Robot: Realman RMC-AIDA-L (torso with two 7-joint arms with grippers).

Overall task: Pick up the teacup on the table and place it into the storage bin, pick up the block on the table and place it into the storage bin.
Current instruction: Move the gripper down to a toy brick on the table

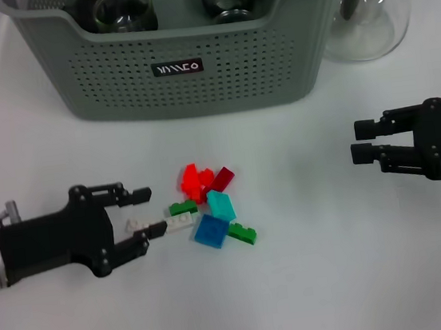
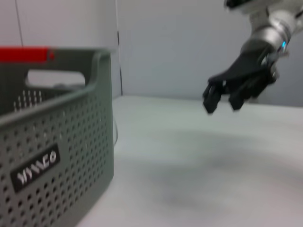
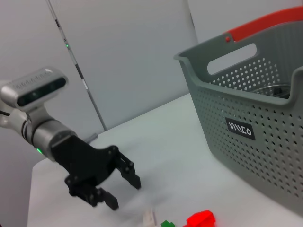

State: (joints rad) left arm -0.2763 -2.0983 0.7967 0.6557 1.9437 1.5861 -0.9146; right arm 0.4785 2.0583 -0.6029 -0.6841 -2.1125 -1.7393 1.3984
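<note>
At the top of the head view we see the large grey-green perforated plastic storage bin [image 1: 184, 65], cut off by the frame's upper edge, so its far wall is out of sight. Inside it we count two clear glass teacups [image 1: 123, 12], both only partly shown behind the dipped front rim and hard to make out. To the bin's right, in the upper right corner, stands one clear glass teapot with a black lid [image 1: 370, 6], its top cropped and its left side hidden by the bin.

On the white tabletop [image 1: 323, 281], low in the centre of the frame, lies a loose heap of small plastic blocks [image 1: 209, 206]: we count two red, two green, one dark red, one teal, one blue and what looks like two white ones, though they overlap and the white ones blend into the tabletop.

The black left claw [image 1: 145, 216] lies at lower left, its fingers spread, the lower fingertip beside the white blocks; we cannot tell whether it touches them. The black right claw [image 1: 362, 141] hovers at mid right, well apart from the heap, fingers slightly spread and holding nothing.
</note>
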